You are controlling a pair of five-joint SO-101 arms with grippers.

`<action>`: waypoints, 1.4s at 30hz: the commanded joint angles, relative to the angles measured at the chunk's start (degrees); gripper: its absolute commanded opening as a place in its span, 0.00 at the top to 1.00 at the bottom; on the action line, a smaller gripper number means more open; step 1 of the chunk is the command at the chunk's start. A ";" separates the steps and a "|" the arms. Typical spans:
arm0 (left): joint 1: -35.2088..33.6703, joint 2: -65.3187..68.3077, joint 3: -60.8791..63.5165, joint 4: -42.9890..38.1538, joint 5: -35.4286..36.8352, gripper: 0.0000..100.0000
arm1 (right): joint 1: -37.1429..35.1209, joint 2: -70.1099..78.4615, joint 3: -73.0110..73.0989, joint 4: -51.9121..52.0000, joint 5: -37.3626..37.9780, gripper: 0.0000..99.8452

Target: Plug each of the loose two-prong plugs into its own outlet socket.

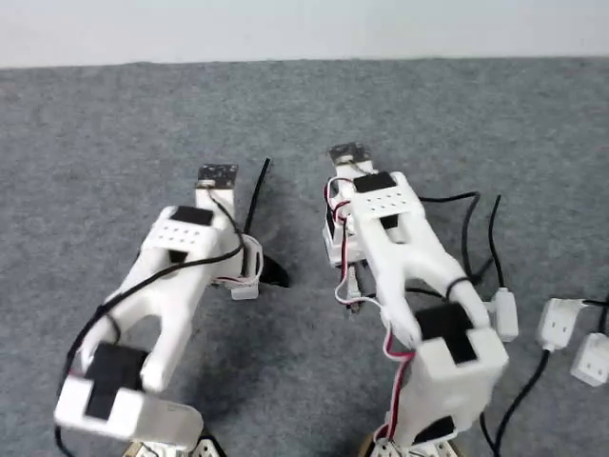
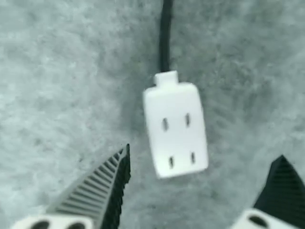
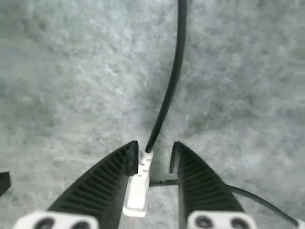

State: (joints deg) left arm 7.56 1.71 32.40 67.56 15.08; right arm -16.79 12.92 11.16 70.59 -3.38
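- The left gripper (image 2: 204, 155) is spread wide and holds nothing. It hangs over the grey worktop (image 1: 114, 124).
- One outlet socket (image 2: 175, 126) lies flat on the worktop just ahead of the left gripper's tips, in line with the gap between its jaws. The slotted face is up and all its slots are bare. The socket cord (image 2: 165, 33) runs straight away from the gripper.
- The right gripper (image 3: 155, 145) is drawn in narrow around a white plug (image 3: 136, 191). The plug sits against one finger. Its plug cord (image 3: 174, 71) leaves through the tips and trails away over the worktop.
- Further white fittings (image 1: 557, 322) on black leads lie well apart from both grippers, out beyond the right arm. At least two show slots, so they look like sockets. I cannot tell what the third is.
- Progress, as I judge it: at least one plug is already seated in a socket, out to the right. One plug is nearly in hand and one socket is lined up for the other arm.
- Not every mating is left to do, and this pair looks like a later one.
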 commanded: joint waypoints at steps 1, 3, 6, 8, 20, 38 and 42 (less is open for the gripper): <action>-3.08 -13.27 4.70 -1.49 -2.29 0.58 | 2.77 -9.10 4.13 -3.47 -2.81 0.99; -4.31 -19.16 8.57 -2.11 -4.22 0.58 | 4.62 -12.09 8.62 -6.81 -3.87 0.98; -7.65 -24.88 14.37 -3.08 -7.30 0.58 | 5.49 -13.85 14.33 -11.30 -3.69 0.99; -9.76 -25.23 17.19 -5.19 -8.53 0.58 | 5.23 -13.49 16.09 -11.91 -3.60 0.99; -14.07 -21.71 18.51 -10.37 -10.46 0.58 | -3.38 -12.44 16.44 -12.79 -3.34 0.99; -13.80 -21.71 18.86 -10.64 -10.46 0.58 | -6.37 -15.43 19.25 -12.53 -6.33 0.88; -13.80 -21.71 18.95 -10.64 -10.46 0.58 | -7.52 -12.97 20.13 -14.90 -8.88 0.88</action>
State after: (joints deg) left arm -6.15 -20.00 51.47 58.24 4.88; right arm -23.47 0.26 31.74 57.49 -9.98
